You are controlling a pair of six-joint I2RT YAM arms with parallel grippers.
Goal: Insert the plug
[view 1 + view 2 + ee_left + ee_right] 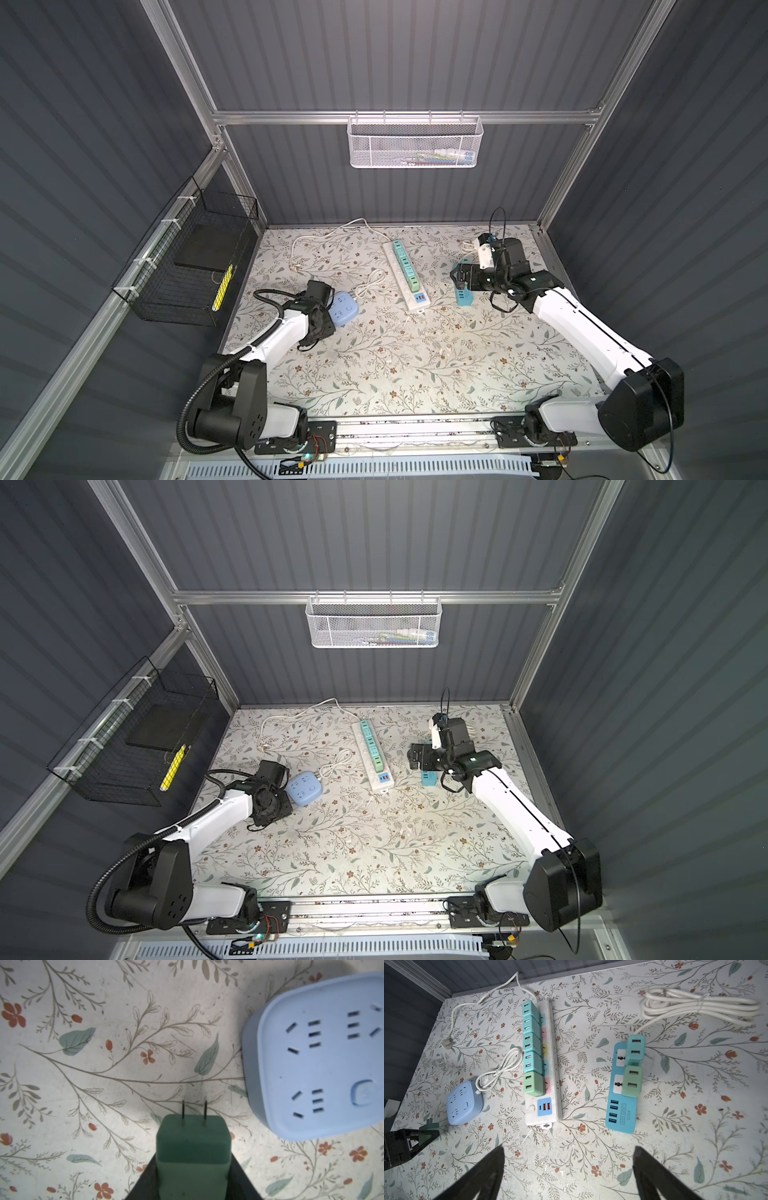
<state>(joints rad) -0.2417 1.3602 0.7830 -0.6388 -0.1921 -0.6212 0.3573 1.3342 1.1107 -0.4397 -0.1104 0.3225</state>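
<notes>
Prongs (183, 1111) of dark green square plug (193, 1147) over open floral mat (104, 1084), just beside edge of pale blue rounded cube socket (315, 1059), seemingly not touching, left gripper (193, 1169) pinching plug, long white power strip (554, 1053) beyond socket, right gripper (569, 1148) spread, well apart from socket

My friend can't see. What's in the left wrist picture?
A green plug, gripped by dark fingers, points two metal prongs over a flowery table. A blue socket cube sits nearby, its visible slots empty.
</notes>
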